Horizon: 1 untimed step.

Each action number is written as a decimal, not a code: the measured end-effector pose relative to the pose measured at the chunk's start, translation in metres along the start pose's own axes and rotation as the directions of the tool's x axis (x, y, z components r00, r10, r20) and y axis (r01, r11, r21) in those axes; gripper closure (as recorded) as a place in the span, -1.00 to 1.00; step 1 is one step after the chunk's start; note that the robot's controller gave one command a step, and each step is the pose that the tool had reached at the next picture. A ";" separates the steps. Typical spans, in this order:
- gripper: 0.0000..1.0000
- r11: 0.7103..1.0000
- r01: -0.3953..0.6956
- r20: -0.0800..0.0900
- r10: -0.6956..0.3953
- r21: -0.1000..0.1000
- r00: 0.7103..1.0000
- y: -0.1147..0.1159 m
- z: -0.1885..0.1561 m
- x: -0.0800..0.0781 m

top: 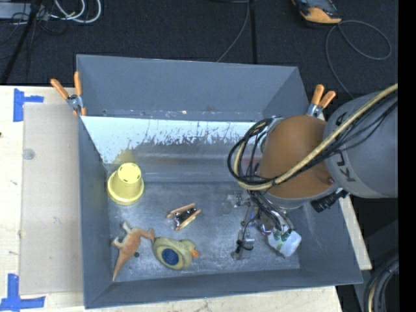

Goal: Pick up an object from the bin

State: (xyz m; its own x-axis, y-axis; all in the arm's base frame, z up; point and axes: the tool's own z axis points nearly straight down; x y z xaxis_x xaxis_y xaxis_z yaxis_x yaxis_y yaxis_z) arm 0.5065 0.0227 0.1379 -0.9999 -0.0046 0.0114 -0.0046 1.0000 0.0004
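Camera view: my gripper (255,229) hangs low over the bin's (195,96) right floor, beside a white-and-green object (286,242); whether it is spread or pressed together, I cannot tell.

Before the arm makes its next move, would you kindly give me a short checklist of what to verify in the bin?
1. Gripper is down at the right side of the bin: ok.
2. A thing lies within close range: the white and green piece is just beside the gripper: ok.
3. Anything already held: cannot tell.
4. Other things are well apart: the yellow cup, brown clip, orange toy and yellow toy with a blue spot lie to the left: ok.
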 end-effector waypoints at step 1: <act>-1.00 1.000 0.000 0.008 0.000 0.000 1.000 0.000 -0.004 -0.002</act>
State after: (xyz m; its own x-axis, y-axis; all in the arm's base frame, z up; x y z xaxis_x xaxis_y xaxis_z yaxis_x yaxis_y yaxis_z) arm 0.5084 0.0226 0.1419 -1.0000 -0.0042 0.0033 -0.0042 1.0000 0.0005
